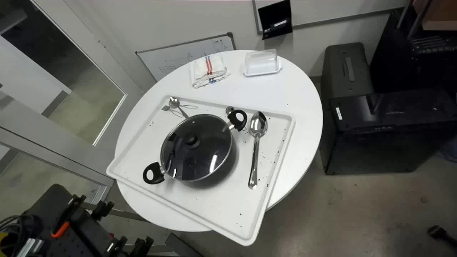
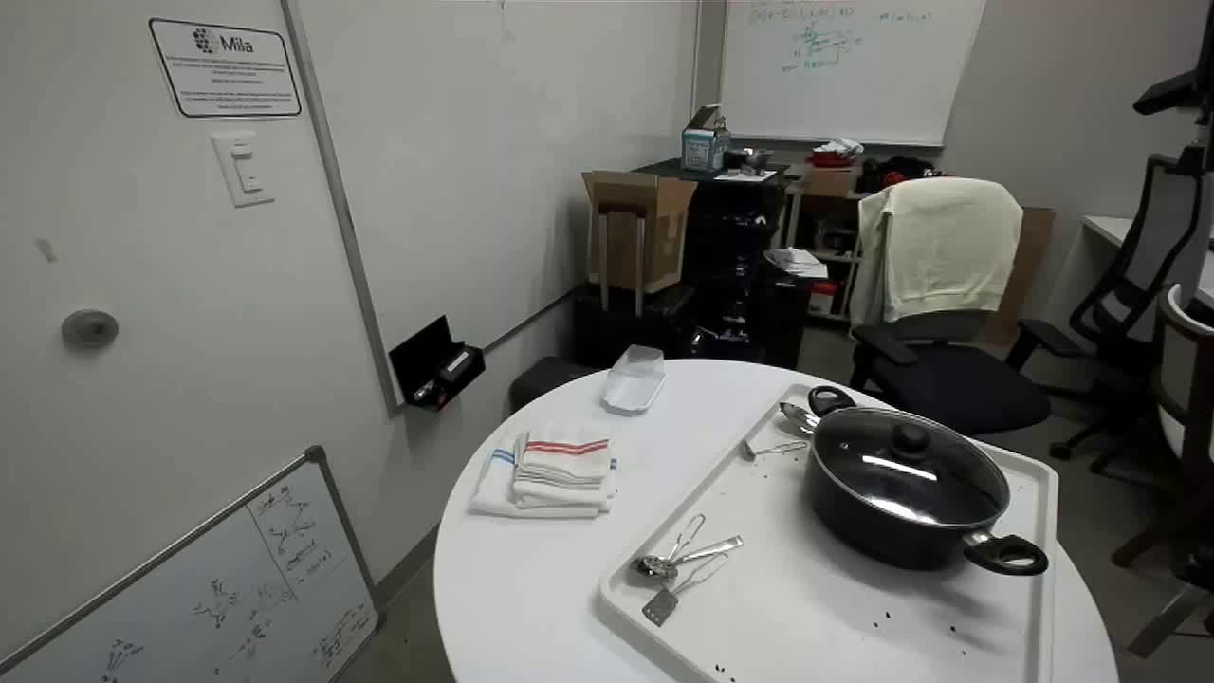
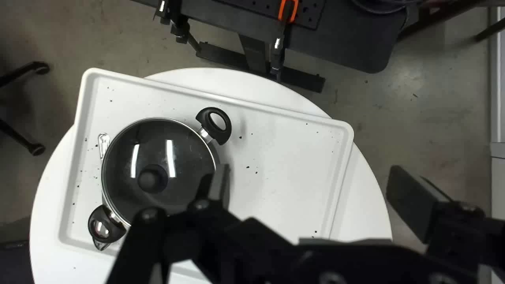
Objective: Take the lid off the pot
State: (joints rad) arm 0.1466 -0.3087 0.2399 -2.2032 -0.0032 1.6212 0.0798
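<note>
Currently the round transparent glass lid, rimmed in thin metal and topped by a dark knob, sits on the shallow round black pot with two loop handles, covering its mouth. Pot and lid stand on a rectangular white tray, which lies on a round white bench and juts past its edge. Seen from the wrist, the black pincer is spread wide, one finger overlapping the lid's edge in that view. A long shiny metal spoon lies on the tray just beside the pot, and small metal utensils lie near a tray corner. Off the tray, a folded white cloth with red and blue stripes and a white dish under a clear cover share the bench.
</note>
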